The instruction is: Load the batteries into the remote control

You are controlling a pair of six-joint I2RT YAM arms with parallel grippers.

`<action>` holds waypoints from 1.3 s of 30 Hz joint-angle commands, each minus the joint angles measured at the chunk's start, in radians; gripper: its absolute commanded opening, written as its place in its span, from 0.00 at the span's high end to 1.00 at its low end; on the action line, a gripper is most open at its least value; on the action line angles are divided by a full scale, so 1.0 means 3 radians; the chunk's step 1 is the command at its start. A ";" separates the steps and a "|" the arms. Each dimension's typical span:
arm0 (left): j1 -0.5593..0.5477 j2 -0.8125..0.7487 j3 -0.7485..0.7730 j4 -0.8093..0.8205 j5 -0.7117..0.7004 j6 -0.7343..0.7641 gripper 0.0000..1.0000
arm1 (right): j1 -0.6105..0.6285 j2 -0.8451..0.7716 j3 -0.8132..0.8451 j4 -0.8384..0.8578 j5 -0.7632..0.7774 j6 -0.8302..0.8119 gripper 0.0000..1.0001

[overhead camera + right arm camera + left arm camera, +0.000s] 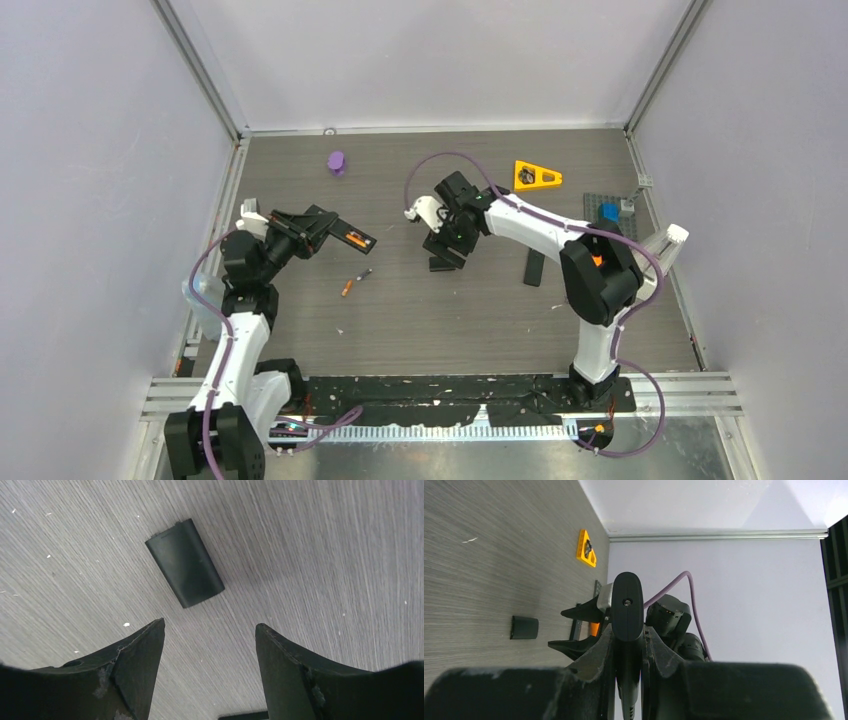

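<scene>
Right gripper (210, 630): standing open, holding nothing, pointing down at the table (325, 555).
Just ahead of the fingertips: lying flat in the upper middle of the right wrist view, a small black cover (185, 563), long axis slanting from upper left to lower right, touching neither finger.
Left gripper (326, 228): clamping shut on the remote control (352, 238), holding it left of centre in the overhead view, free end pointing right.
Loose batteries (355, 282): two lying on the table just below the remote control and to the lower left of the right gripper, with a gap between them (orange one lower left, dark one upper right).
Nearer arm: lying somewhat closer to the left gripper, that one being occupied; probably falling to the right gripper.
Coming move: likely the right gripper going down onto the black cover and closing on it.
</scene>
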 commanded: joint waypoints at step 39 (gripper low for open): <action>0.0189 0.0054 0.0074 0.0439 0.0249 0.0172 1.00 | 0.0093 0.0272 0.0337 0.0156 -0.0048 -0.0142 0.82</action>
